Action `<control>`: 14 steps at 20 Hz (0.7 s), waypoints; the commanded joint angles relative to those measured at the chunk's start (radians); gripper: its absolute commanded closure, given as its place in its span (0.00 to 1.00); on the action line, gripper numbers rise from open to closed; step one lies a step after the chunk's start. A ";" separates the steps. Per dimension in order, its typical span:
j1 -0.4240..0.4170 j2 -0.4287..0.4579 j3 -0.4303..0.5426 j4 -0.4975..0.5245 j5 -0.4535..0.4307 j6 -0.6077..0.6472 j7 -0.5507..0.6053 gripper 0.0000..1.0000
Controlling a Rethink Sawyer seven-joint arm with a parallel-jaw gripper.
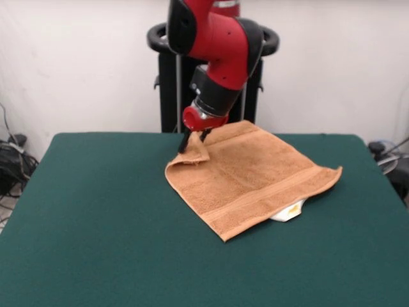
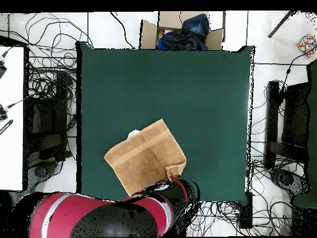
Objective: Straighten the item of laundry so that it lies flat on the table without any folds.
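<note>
Orange towel [image 1: 255, 176] on green table [image 1: 96, 224], one corner folded over, white label [image 1: 287, 211] peeking from under its edge, pincer [image 1: 193, 139] at the folded corner.

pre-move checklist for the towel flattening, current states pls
1. Pincer at the towel corner: ok, it meets the raised fold.
2. Grip closed on cloth: not ok, it is open.
3. Towel flat: not ok, the corner by the pincer is folded over.
4. White label tucked under: not ok, it sticks out at the edge.
5. Towel fully on the table: ok.
</note>
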 commanded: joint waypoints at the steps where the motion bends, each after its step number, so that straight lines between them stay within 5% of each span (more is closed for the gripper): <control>1: -0.001 0.101 0.000 -0.160 0.083 -0.001 0.177 0.00; 7: 0.073 0.100 -0.100 -0.138 0.111 -0.009 0.195 0.00; 14: 0.019 0.061 -0.096 -0.112 0.055 -0.069 0.168 0.00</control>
